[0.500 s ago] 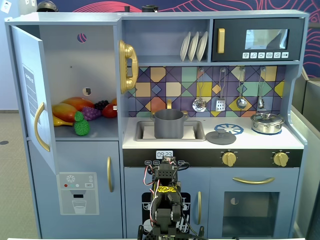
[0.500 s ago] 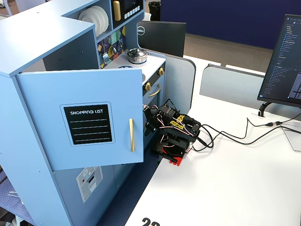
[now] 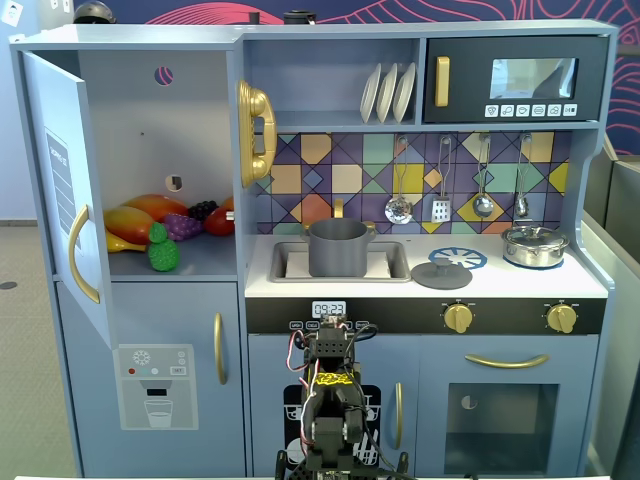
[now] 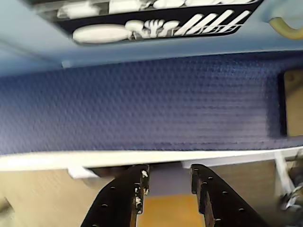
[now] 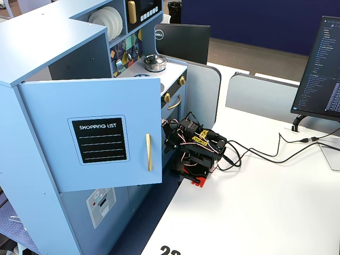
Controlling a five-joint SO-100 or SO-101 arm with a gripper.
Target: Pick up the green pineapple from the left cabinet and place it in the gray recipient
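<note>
White bench [image 5: 255,207] carries the folded arm, pincer [image 4: 168,182] slightly apart, empty. Bumpy green pineapple [image 3: 163,254] sits in the left cabinet [image 3: 160,130] before smooth plastic fruit; gray recipient [image 3: 337,248] occupies the sink.

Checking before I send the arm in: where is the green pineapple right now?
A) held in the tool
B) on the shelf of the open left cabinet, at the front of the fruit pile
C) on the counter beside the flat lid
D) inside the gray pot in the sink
B: in a fixed view the green pineapple sits on the left cabinet shelf, ahead of the other fruit.
</note>
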